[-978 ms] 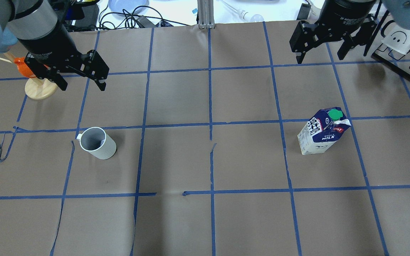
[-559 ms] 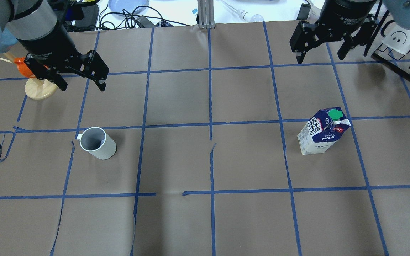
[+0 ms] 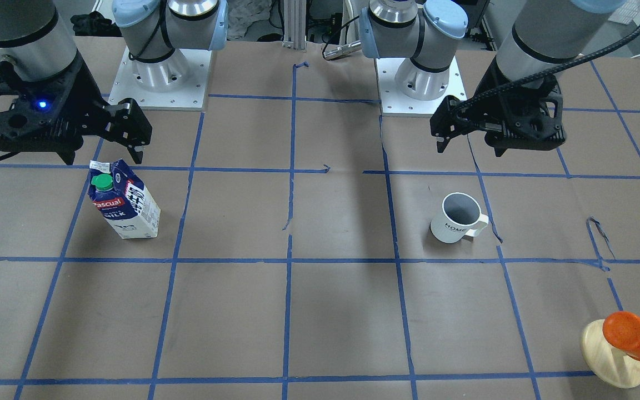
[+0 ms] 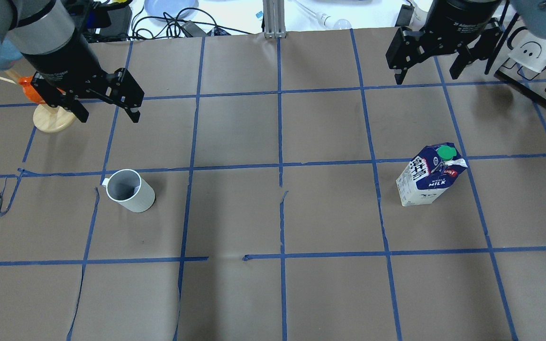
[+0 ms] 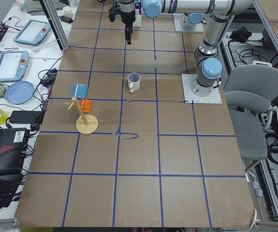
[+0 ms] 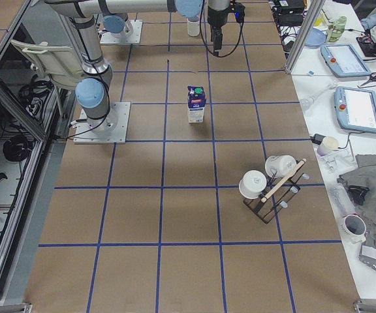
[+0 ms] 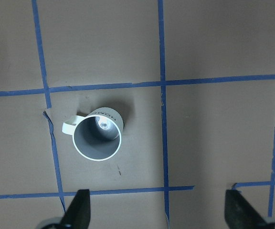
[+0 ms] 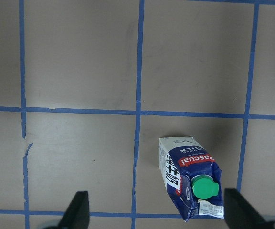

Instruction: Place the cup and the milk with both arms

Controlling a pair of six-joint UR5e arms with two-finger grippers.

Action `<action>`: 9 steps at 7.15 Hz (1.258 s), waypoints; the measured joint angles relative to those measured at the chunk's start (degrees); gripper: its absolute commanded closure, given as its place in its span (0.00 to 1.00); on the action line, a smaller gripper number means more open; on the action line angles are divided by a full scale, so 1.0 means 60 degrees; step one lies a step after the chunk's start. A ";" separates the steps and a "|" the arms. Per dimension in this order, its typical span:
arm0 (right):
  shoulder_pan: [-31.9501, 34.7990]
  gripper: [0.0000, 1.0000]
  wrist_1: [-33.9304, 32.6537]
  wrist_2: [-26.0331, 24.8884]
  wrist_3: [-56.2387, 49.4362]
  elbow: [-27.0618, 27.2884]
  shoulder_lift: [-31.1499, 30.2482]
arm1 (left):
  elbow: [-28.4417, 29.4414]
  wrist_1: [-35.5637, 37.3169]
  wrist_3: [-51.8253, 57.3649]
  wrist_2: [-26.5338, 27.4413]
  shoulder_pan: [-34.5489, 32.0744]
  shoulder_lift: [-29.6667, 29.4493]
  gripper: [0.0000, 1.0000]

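The cup (image 4: 130, 191) is a white mug with a grey inside. It stands upright on the brown paper, and its "HOME" lettering shows in the front view (image 3: 456, 218). My left gripper (image 4: 109, 116) hangs open and empty high above the table, beyond the cup. Its wrist view looks straight down on the cup (image 7: 98, 138). The milk (image 4: 430, 175) is a blue and white Pascual carton with a green cap, standing upright (image 3: 124, 200). My right gripper (image 4: 427, 78) is open and empty, high and beyond the milk, which shows in its wrist view (image 8: 191, 183).
A wooden stand (image 4: 54, 116) with an orange cup is at the far left, well away from my left gripper. A black wire rack (image 4: 533, 61) with white cups stands at the far right. Blue tape lines grid the paper. The arm bases (image 3: 159, 72) stand on the robot's side.
My left gripper has not moved. The cup, the milk and my right gripper have not moved.
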 measured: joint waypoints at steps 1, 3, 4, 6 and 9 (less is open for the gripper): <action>0.0000 0.00 0.0000 -0.0001 0.0000 -0.0001 -0.0001 | 0.0000 0.0050 0.0003 -0.0003 0.0011 -0.0018 0.00; -0.0001 0.00 0.0000 -0.0005 -0.0004 0.0001 0.0012 | 0.0004 0.0137 0.0016 0.0050 0.0304 -0.0139 0.00; -0.0031 0.00 0.0003 -0.0008 -0.0014 0.0012 0.0025 | -0.0051 0.0152 -0.0014 0.0058 0.0786 -0.0219 0.00; -0.0091 0.00 0.0023 -0.0012 -0.0027 0.0029 0.0040 | -0.0597 0.0532 -0.0103 0.0057 0.1834 -0.0357 0.00; -0.0100 0.00 0.0076 -0.0016 -0.0030 0.0041 0.0048 | -0.2650 0.2338 -0.0302 -0.0027 0.2925 -0.0556 0.00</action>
